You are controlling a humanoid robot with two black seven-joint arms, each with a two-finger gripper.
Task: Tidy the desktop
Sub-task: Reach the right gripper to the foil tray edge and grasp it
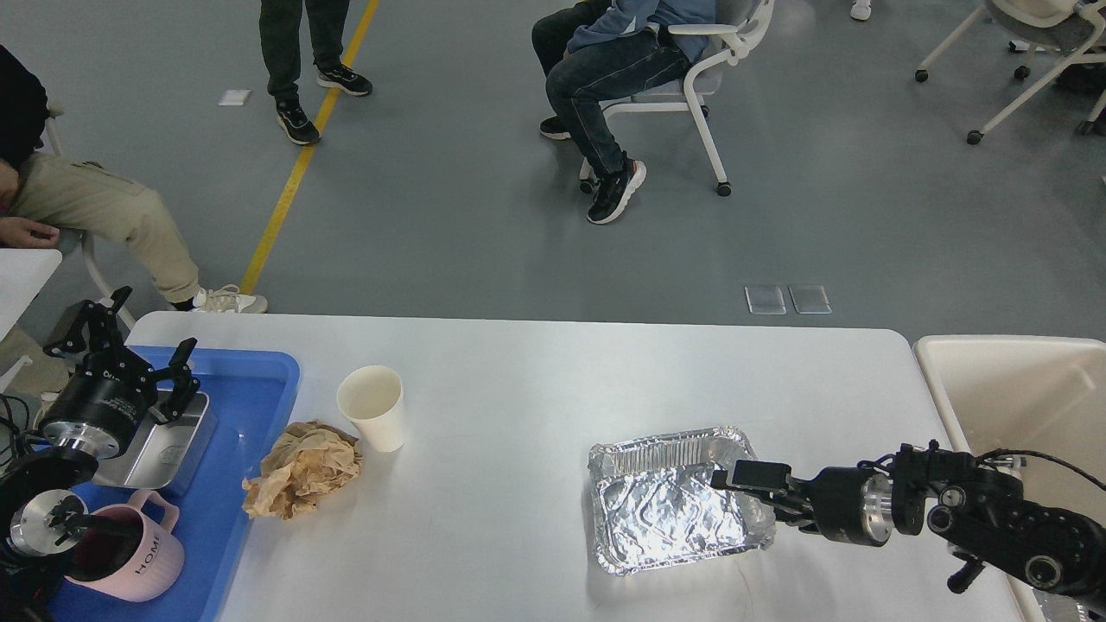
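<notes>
The white desktop holds a crumpled foil tray at front right, a white paper cup standing upright at left, and a crumpled brown paper beside the cup. My right gripper comes in from the right. It is open, with one finger over the foil tray's right rim and the other just outside it. My left gripper is open and empty above the far left corner of the blue tray.
The blue tray holds a shallow metal box and a pink mug. A cream bin stands off the table's right end. People sit and stand on the floor beyond the far edge.
</notes>
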